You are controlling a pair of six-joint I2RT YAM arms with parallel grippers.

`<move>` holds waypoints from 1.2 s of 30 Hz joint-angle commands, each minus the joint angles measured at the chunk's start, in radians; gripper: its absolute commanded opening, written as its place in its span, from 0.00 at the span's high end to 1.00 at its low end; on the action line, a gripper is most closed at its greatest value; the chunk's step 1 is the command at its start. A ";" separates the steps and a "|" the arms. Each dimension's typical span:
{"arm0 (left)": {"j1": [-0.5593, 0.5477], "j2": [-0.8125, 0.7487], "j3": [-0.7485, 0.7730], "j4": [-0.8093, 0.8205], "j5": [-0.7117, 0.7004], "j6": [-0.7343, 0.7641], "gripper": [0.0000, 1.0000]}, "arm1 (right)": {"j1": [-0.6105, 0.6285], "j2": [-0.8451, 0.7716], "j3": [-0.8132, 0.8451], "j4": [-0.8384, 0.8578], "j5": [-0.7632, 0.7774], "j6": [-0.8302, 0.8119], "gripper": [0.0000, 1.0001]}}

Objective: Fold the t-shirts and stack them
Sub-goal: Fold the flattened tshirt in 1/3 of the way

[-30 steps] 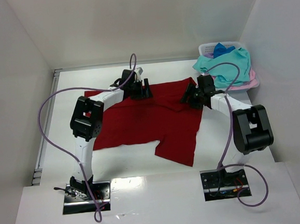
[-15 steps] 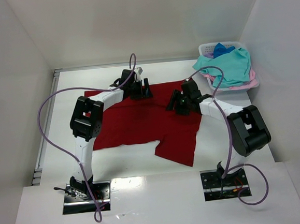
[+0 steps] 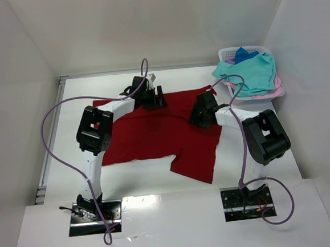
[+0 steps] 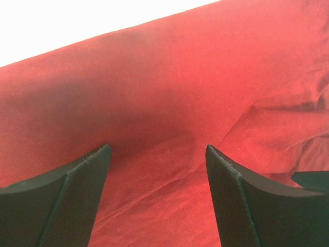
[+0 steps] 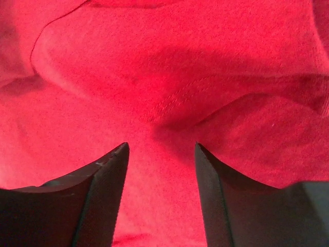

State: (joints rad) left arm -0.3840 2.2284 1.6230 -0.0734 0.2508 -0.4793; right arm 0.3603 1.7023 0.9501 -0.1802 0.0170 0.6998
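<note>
table [image 3: 136, 172]: white, boxed in by white walls; both arm bases sit at its near edge.
cables [image 3: 49, 118]: purple, one looping up from each base to its arm.
red shirt [image 3: 148, 133]: spread across the middle of the table and mostly flat. One flap reaches toward the near edge at front right. Soft creases run along the far side.
left gripper [image 4: 158, 149]: low over the far edge of the red shirt, left of its middle. It is released, with the jaws standing wide apart. Only the cloth lying below shows in the gap, and bare table is just past the hem.
left fingers [image 4: 77, 200]: dark and textured, with nothing pinched between them.
right gripper [image 5: 161, 146]: over the far right part of the red shirt, near its right edge. It is unclenched, jaws parted. A raised fold with a stitched seam lies just ahead of the gap. I cannot tell whether the tips press into the cloth.
basket [image 3: 224, 52]: pale slotted plastic, in the far right corner, close beside the red shirt.
teal shirt [image 3: 252, 73]: heaped on the basket and spilling over its near rim.
pink shirt [image 3: 268, 94]: under the teal one, showing at the basket's near right side.
blue shirt [image 3: 242, 54]: inside the basket, behind the teal heap.
</note>
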 commanded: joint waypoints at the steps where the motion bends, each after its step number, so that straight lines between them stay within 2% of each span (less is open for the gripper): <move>1: 0.010 0.022 -0.009 0.024 0.004 -0.013 0.18 | 0.006 0.036 0.052 0.015 0.067 0.015 0.41; 5: 0.010 0.031 -0.009 0.034 0.013 -0.013 0.18 | 0.006 0.077 0.094 0.024 0.089 0.015 0.44; 13: 0.019 0.040 -0.009 0.034 0.013 -0.013 0.18 | 0.006 0.118 0.148 0.024 0.112 0.006 0.58; 17: 0.019 0.040 -0.009 0.034 0.013 -0.013 0.18 | 0.006 0.140 0.167 0.013 0.121 -0.005 0.79; 18: 0.019 0.040 -0.009 0.034 0.013 -0.013 0.18 | 0.006 0.140 0.167 0.013 0.121 -0.005 0.87; 21: 0.019 0.050 -0.009 0.034 0.013 -0.013 0.18 | 0.006 0.140 0.188 0.004 0.121 -0.005 0.99; 32: 0.019 0.068 0.000 0.024 0.022 -0.013 0.16 | -0.012 -0.003 0.210 -0.065 -0.017 0.033 1.00; 36: 0.019 0.068 0.000 0.024 0.022 -0.004 0.16 | -0.072 -0.064 0.178 -0.074 -0.087 0.053 1.00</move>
State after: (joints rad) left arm -0.3725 2.2421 1.6230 -0.0360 0.2714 -0.4797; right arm 0.3321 1.7226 1.1141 -0.2420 -0.0189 0.7227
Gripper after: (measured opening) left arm 0.833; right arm 0.014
